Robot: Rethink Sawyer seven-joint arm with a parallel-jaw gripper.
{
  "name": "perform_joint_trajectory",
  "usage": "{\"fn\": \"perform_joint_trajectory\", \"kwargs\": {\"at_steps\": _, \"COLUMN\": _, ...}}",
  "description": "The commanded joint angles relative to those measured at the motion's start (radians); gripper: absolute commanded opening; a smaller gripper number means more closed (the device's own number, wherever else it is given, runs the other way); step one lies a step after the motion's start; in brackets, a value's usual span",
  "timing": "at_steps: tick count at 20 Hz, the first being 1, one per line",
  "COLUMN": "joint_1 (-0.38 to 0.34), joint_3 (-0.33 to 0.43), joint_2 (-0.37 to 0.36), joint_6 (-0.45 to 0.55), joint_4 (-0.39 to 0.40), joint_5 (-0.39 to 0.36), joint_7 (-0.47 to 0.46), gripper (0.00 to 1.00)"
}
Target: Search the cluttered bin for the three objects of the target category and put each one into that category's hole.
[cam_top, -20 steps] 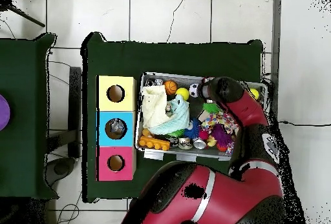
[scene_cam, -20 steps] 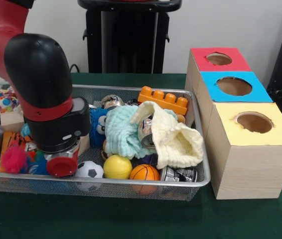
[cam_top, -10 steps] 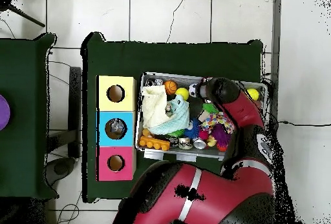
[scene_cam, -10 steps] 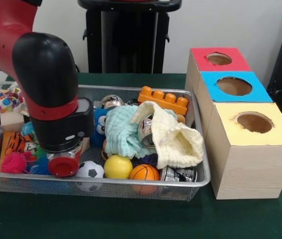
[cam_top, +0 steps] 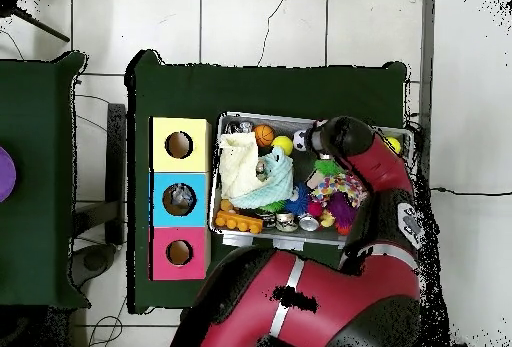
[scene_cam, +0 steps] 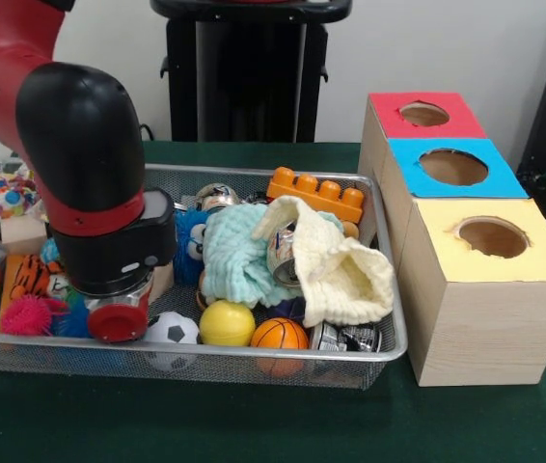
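Green cloth covers the table, which carries everything else. Over its left side hangs the red and black arm, reaching down into the bin; its gripper sits low among the toys at the bin's front left, showing only a red round end, and I cannot tell whether the fingers are apart or together.

Right of the bin stands a row of three wooden boxes, each with a round hole on top: the yellow hole nearest, the blue hole in the middle, the red hole farthest.

The wire bin is packed full. A teal cloth and a cream cloth lie heaped in the middle, wrapped round a can. An orange brick rests at the back, by the far rim.

Along the front rim, from the gripper rightwards, sit a small football, just beside the gripper, then a yellow ball, a basketball, and a second can lying on its side. A pink spiky ball lies left of the gripper.
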Motion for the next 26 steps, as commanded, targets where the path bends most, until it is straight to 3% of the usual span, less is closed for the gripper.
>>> {"fn": "perform_joint_trajectory", "kwargs": {"at_steps": 1, "joint_1": -0.071, "joint_3": -0.081, "joint_2": 0.024, "joint_6": 0.346, "joint_4": -0.198, "joint_5": -0.181, "joint_7": -0.068, "gripper": 0.0}}
{"fn": "perform_joint_trajectory", "kwargs": {"at_steps": 7, "joint_1": -0.106, "joint_3": -0.128, "joint_2": -0.088, "joint_6": 0.615, "joint_4": -0.339, "joint_5": -0.321, "joint_7": -0.175, "gripper": 0.0}}
{"fn": "perform_joint_trajectory", "kwargs": {"at_steps": 13, "joint_1": -0.127, "joint_3": -0.092, "joint_2": -0.131, "joint_6": 0.737, "joint_4": -0.391, "joint_5": -0.386, "joint_7": -0.19, "gripper": 0.0}}
{"fn": "perform_joint_trajectory", "kwargs": {"at_steps": 20, "joint_1": -0.152, "joint_3": -0.04, "joint_2": -0.17, "joint_6": 0.736, "joint_4": -0.35, "joint_5": -0.42, "joint_7": -0.187, "gripper": 0.0}}
{"fn": "perform_joint_trajectory", "kwargs": {"at_steps": 26, "joint_1": -0.186, "joint_3": 0.012, "joint_2": -0.163, "joint_6": 0.6, "joint_4": -0.269, "joint_5": -0.441, "joint_7": -0.22, "gripper": 0.0}}
